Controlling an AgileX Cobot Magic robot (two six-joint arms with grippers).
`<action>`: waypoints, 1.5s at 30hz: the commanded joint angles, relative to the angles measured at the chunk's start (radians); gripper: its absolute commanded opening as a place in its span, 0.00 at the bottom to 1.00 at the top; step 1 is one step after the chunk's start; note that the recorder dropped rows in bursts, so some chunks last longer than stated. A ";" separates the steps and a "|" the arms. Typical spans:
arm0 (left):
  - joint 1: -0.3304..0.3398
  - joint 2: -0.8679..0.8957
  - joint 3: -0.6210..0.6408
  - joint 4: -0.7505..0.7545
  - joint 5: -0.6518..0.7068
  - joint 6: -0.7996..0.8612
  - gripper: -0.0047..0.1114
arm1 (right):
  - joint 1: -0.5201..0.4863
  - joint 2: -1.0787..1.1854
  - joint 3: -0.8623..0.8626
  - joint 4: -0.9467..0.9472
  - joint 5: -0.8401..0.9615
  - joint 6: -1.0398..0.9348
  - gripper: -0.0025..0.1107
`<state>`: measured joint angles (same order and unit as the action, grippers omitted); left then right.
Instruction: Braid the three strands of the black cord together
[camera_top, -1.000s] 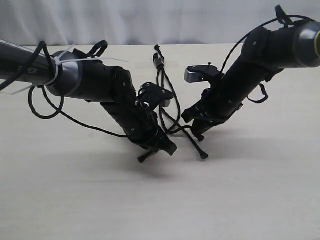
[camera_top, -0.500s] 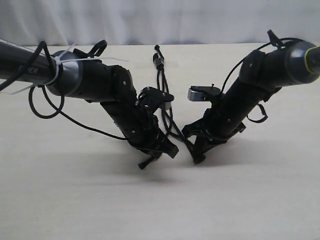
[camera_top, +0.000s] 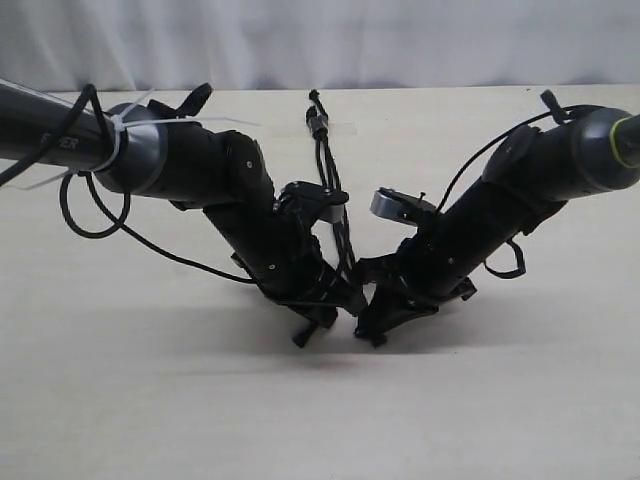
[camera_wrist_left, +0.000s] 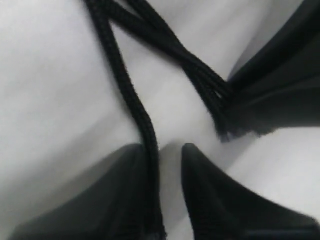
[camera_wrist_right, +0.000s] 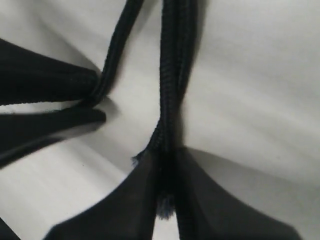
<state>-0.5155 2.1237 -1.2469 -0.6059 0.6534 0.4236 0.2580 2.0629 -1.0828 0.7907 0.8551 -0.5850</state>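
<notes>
The black cord is fixed at its knot (camera_top: 320, 125) at the table's far side. Its three strands (camera_top: 338, 215) run toward me between the two arms. My left gripper (camera_top: 328, 312) (camera_wrist_left: 167, 150) is narrowly open. One strand (camera_wrist_left: 131, 100) lies between its fingers against one pad, and a gap shows to the other finger (camera_wrist_left: 215, 200). My right gripper (camera_top: 375, 322) (camera_wrist_right: 167, 152) is shut on the other two strands (camera_wrist_right: 172, 90), side by side. Their frayed tips (camera_wrist_right: 162, 210) poke out behind the pads. The two grippers sit close together, low over the table.
A light wooden table (camera_top: 150, 400) lies under both arms, with a pale curtain (camera_top: 300, 40) behind. Glossy cables loop off the left arm (camera_top: 85, 215) and the right arm (camera_top: 510, 265). A clear tape patch (camera_top: 342, 128) sits by the knot.
My right gripper has swung left and toward me, and now holds the strand ends. My left gripper has shifted slightly right and nearer. The grippers are now much closer together.
</notes>
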 joint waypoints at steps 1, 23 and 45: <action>-0.009 0.022 0.017 0.025 0.050 -0.005 0.46 | -0.002 -0.013 0.019 -0.043 -0.036 0.007 0.30; 0.203 -0.705 0.299 0.655 0.210 -0.470 0.04 | -0.233 -0.647 0.267 -0.606 -0.003 0.356 0.06; 0.471 -1.495 0.833 0.594 -0.040 -0.507 0.04 | -0.233 -1.967 0.767 -0.566 -0.410 0.396 0.06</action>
<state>-0.0473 0.6335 -0.4203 -0.0086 0.6264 -0.0794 0.0290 0.1427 -0.3209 0.2228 0.4578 -0.1933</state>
